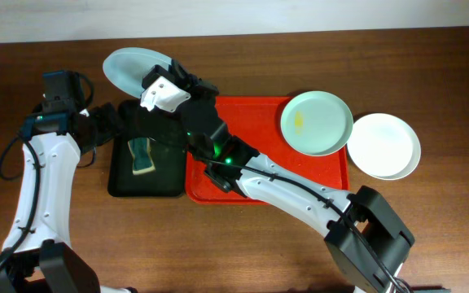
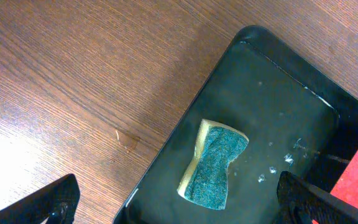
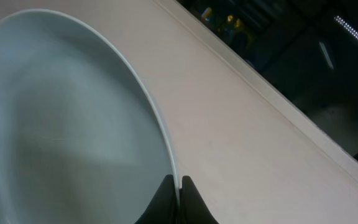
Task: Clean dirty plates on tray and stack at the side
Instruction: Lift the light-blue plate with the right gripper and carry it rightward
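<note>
**Plate held aloft.** The pale blue round plate [image 1: 133, 69] hangs tilted in the upper left of the overhead frame. It is above the brown wooden table [image 1: 243, 244], just beyond the far edge of the small black rectangular tray [image 1: 124, 175]. We see the right gripper [image 3: 178, 198] clamped on its rim. In the right wrist view, both dark fingertips [image 3: 165, 199] pinch the thin edge at the bottom of the frame, and the plate's pale bowl fills the left half. The right arm [image 1: 291, 191], white with black joints, stretches from the lower right corner diagonally across the large red rectangular plastic tray [image 1: 259, 122].

In the upper right corner of that red tray, the pale mint green round plate [image 1: 320, 122] lies flat, with a small yellow smear [image 1: 300, 122] left of its centre. The white round plate [image 1: 385, 146] sits flat on the table just right of the red tray, close against the green plate. We cannot tell whether the two touch.

The black tray stands just left of the red one, their sides adjoining. In it lies a yellow sponge with a green scouring face [image 2: 213, 165], green side up, on a wet-looking floor dotted with droplets. The left gripper [image 2: 176, 190] hovers over the black tray's edge and the bare table beside it, spread wide and gripping nothing. Its two dark fingertips show at the lower left and lower right corners of the left wrist view.
</note>
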Controlling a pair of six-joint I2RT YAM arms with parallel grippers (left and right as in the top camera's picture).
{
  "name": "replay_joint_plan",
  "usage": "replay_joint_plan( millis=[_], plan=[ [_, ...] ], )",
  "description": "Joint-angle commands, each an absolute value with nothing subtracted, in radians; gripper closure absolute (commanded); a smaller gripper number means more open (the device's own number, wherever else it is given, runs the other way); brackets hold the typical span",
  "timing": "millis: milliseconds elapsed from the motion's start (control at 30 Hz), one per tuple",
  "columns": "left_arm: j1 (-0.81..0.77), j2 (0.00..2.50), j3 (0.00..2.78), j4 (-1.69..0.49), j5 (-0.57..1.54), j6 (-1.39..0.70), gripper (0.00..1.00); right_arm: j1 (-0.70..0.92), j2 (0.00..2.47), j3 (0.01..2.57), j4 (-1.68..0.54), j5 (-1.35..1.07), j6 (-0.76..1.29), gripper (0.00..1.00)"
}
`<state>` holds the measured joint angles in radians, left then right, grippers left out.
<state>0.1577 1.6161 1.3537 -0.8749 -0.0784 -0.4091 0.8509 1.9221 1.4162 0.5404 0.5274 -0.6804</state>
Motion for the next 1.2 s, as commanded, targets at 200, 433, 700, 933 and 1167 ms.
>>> replay_joint_plan(
  millis=[200, 433, 700, 933, 1167],
  plan=[
    [0.158, 1.604, 1.354, -0.876, -0.075, -0.419, 0.01, 0.859, 1.92, 1.431, 0.494, 0.541, -0.594, 0.96],
    [0.158, 1.604, 1.354, -0.876, -0.075, -0.419, 0.01, 0.855, 1.92, 1.431, 0.211, 0.54, -0.161, 0.96],
    [0.158, 1.604, 1.354, -0.876, -0.075, -0.419, 0.0, 0.852, 1.919, 1.431, -0.138, 0.54, 0.401, 0.96],
    [0.158, 1.604, 1.354, -0.876, -0.075, -0.419, 0.01, 0.797, 1.856, 1.431, -0.229, 0.535, 0.521, 0.96],
    [0.158, 1.604, 1.354, -0.876, -0.075, -0.419, 0.01, 0.627, 1.681, 1.431, -0.472, 0.51, 0.604, 0.96]
  ],
)
